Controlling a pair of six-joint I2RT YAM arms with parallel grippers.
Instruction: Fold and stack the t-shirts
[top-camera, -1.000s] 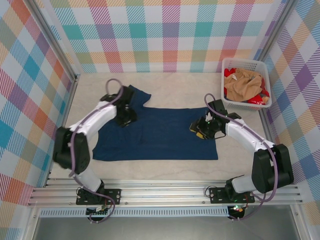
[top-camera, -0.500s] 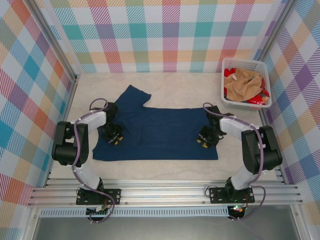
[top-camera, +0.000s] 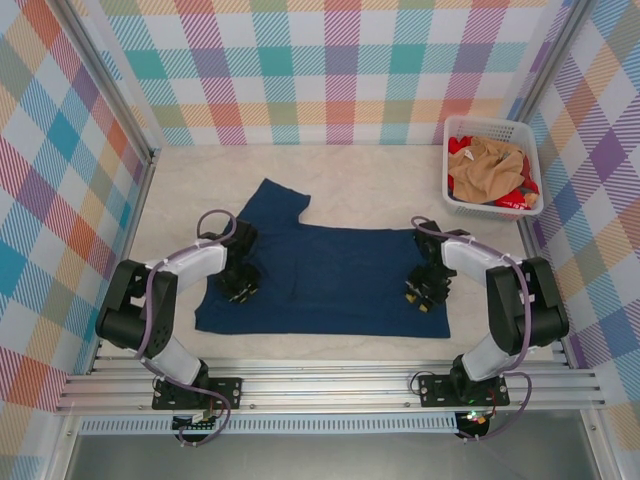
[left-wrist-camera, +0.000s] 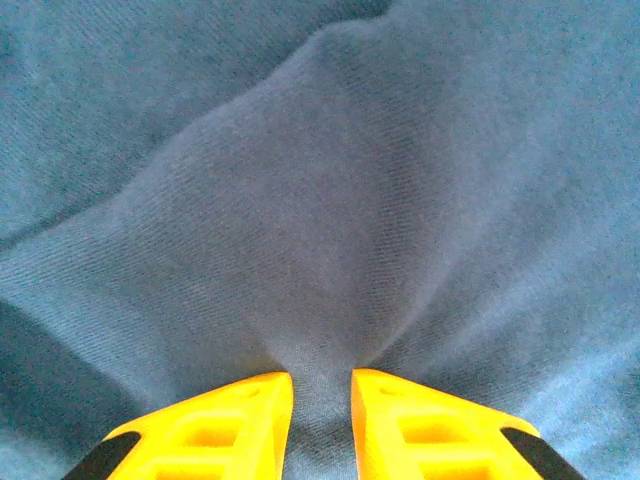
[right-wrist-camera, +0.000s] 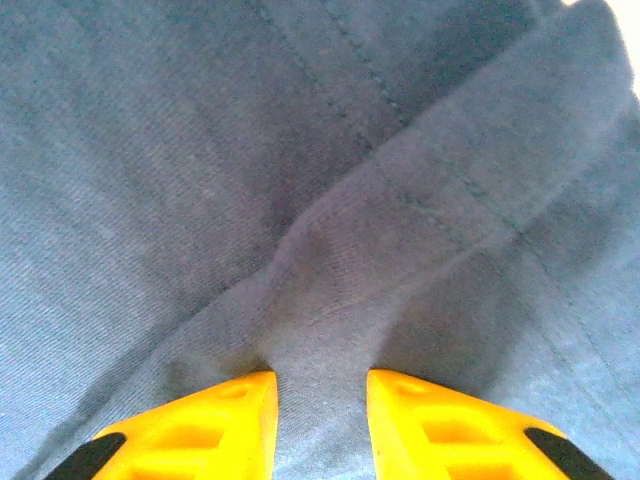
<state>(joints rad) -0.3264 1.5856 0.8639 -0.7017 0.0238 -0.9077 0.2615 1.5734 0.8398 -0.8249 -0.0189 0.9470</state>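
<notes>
A navy t-shirt (top-camera: 320, 275) lies spread on the pale desk (top-camera: 370, 190). It is a soft, roughly rectangular slab of knit, with one short sleeve poking out at its far left corner. The left claw (top-camera: 240, 287) sits on the shirt's left side, its yellow plastic fingers (left-wrist-camera: 215, 435) drawn close on a raised ridge of cloth that fans away in smooth folds. The right claw (top-camera: 423, 298) is down near the shirt's right edge. Its yellow fingers (right-wrist-camera: 455, 430) likewise nip a pleat, where a stitched hem line runs across the fine weave. In the far right corner a white slotted plastic basket (top-camera: 488, 210) holds a crumpled tan-orange shirt (top-camera: 490, 162) over a red shirt (top-camera: 518, 195).
</notes>
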